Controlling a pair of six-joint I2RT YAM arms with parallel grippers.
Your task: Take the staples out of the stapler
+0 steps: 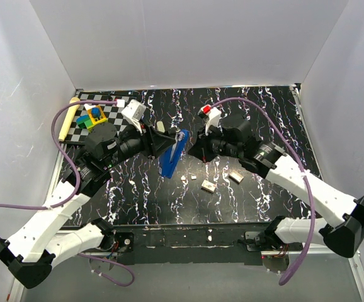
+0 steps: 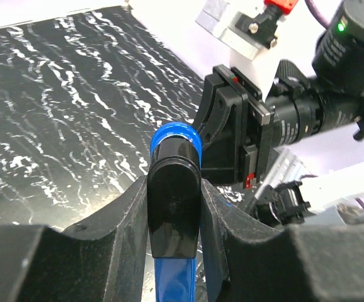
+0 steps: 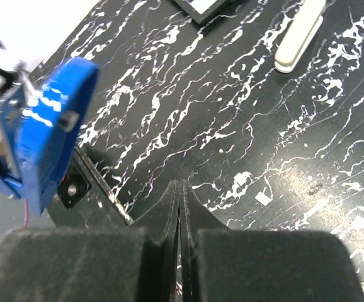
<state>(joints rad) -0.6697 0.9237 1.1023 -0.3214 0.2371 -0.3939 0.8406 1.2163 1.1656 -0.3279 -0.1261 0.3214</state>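
The left gripper clenches the slim bright-blue stapler aloft, seemingly steadying it so the empty, pinched-shut right gripper nearby can unload it.

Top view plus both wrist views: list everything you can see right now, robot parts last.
stapler: 1, blue, lifted at centre, clamped in the left tool
bar: 1, cream, lying on the table beyond the left tool
stick: 1, pale yellow, left edge beside the checker mat
checker mat: 1, black and white, back left
blocks: small cluster, yellow, green and blue, on the checker mat
pale bits: about five, whitish, on the table in front of the stapler
table: 1, black with white marbling
cables: 2, purple, one per arm
left tool: 1, black, shut on the stapler
right tool: 1, black, shut, just right of the stapler
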